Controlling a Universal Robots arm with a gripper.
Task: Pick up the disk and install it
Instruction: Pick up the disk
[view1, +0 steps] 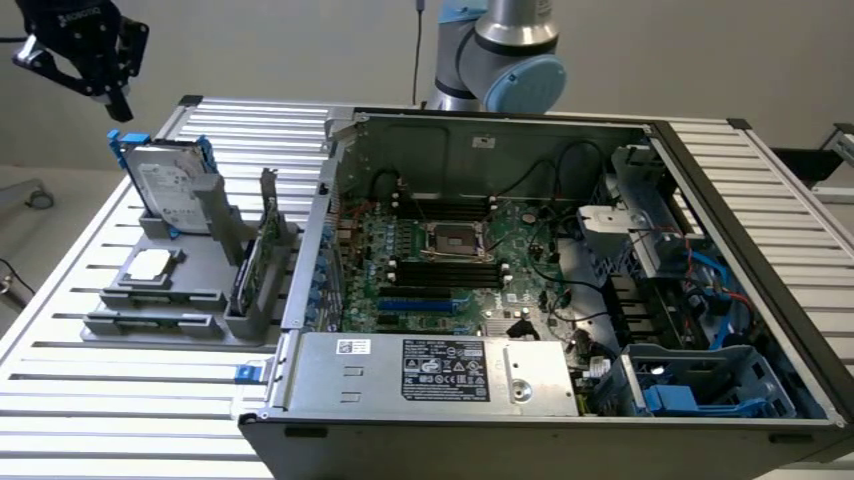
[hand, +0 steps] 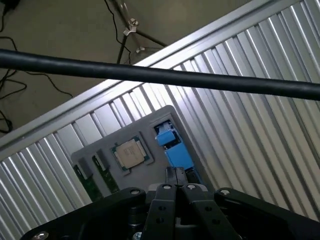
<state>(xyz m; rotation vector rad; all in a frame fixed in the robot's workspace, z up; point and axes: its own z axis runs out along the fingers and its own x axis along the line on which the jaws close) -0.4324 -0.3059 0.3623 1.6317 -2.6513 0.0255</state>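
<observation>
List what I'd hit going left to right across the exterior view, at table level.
disk, standing upright → memory sticks → main circuit board inside the open computer case → blue plastic cage at the case's right end

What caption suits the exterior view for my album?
Black claw hovers above upright silver-grey metal hard drive in blue plastic carrier, beside open dark computer case.

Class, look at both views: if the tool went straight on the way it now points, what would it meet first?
Most likely the top edge of the disk, which stands upright in the grey holder. The tool hangs above it, pointing down. Depth is unclear, so it might pass just beside the disk.
</observation>
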